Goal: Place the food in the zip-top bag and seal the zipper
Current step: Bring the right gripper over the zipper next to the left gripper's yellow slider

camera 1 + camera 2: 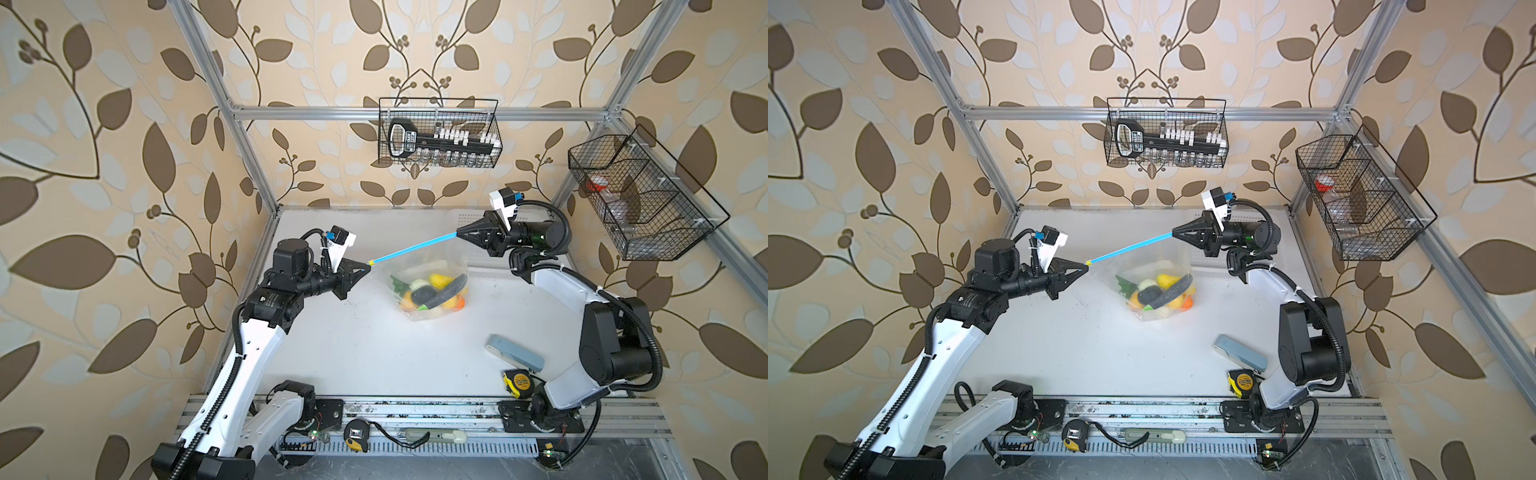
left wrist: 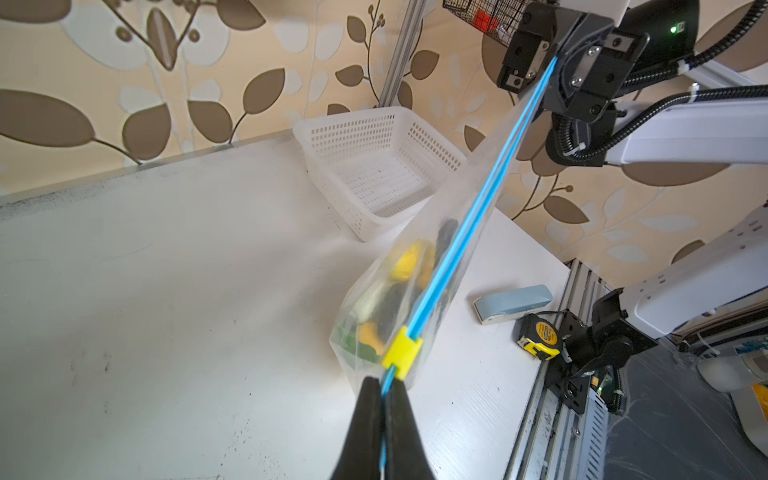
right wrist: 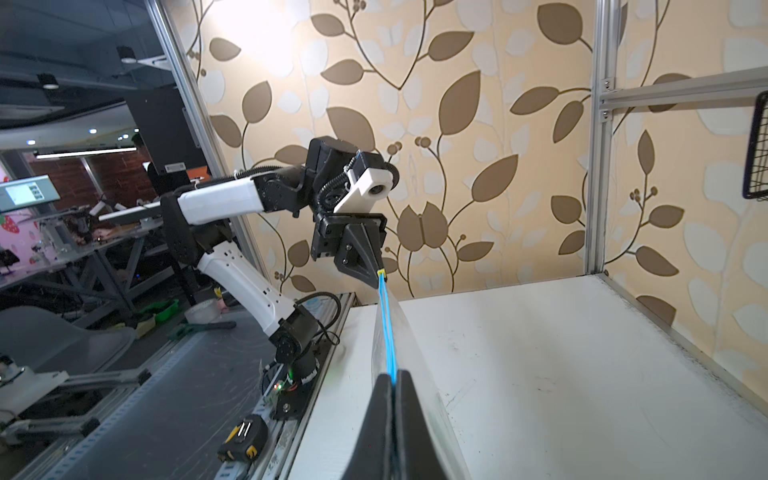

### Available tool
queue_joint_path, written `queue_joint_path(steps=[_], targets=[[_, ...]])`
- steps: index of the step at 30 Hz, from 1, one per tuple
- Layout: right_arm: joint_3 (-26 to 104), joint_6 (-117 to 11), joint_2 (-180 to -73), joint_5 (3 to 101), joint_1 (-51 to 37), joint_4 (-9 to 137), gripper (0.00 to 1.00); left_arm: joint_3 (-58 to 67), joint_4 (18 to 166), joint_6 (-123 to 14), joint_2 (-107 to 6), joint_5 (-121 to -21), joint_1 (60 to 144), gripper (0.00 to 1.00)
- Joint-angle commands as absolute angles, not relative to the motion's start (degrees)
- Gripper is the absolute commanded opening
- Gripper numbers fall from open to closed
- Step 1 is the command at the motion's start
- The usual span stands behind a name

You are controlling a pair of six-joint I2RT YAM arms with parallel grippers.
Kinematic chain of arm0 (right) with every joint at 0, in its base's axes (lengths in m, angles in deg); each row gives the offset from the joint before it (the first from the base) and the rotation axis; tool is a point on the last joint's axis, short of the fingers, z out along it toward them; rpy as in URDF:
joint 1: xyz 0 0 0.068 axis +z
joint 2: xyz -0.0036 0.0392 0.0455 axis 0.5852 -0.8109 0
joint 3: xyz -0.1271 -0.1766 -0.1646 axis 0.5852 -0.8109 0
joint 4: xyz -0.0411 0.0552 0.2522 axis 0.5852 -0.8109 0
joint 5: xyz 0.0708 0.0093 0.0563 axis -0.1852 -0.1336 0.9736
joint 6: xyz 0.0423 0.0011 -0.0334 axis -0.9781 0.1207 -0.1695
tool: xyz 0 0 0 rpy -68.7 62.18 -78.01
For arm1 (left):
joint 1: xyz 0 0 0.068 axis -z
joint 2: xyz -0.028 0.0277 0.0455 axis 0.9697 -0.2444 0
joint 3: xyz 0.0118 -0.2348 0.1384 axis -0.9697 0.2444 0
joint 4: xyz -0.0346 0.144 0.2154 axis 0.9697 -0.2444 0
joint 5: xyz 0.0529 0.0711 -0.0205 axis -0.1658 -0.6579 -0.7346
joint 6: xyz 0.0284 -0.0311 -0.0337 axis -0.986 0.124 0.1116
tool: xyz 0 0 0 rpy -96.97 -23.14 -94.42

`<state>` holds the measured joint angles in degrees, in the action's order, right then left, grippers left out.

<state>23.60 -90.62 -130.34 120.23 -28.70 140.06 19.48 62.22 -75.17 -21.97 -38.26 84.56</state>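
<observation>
Food (image 1: 432, 291) in zip-top bag (image 1: 451, 257) — basket (image 2: 345, 120) behind it

Clear zip-top bag (image 1: 446, 259) upright, toy food (image 1: 432, 291) inside, light-blue zipper (image 1: 411, 250) pulled straight, yellow slider (image 2: 402, 348) at end

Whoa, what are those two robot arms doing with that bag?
They are stretching a zip-top bag between them. The left hand pinches one end of the blue zipper and the right hand pinches the other, holding it straight. The toy food is already inside. The yellow slider sits by the left hand; the zipper may not be sealed yet.
</observation>
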Motion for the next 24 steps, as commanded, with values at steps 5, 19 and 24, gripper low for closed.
queue_joint_path(steps=[5, 19, 24], targets=[[28.68, -52.79, -118.82, 101.27, -28.22, 81.87, 0.10, 19.30, 60.59, -72.72, -20.29, -43.43, 83.81, 0.00], [27.61, -16.55, -112.89, 107.70, -25.62, 55.46, 0.18, 13.64, 53.32, -74.96, -22.60, -43.37, 84.24, 0.00], [28.89, -3.68, -109.23, 107.57, -20.40, 49.82, 0.30, 11.36, 49.66, -78.73, -23.23, -43.54, 85.64, 0.00]])
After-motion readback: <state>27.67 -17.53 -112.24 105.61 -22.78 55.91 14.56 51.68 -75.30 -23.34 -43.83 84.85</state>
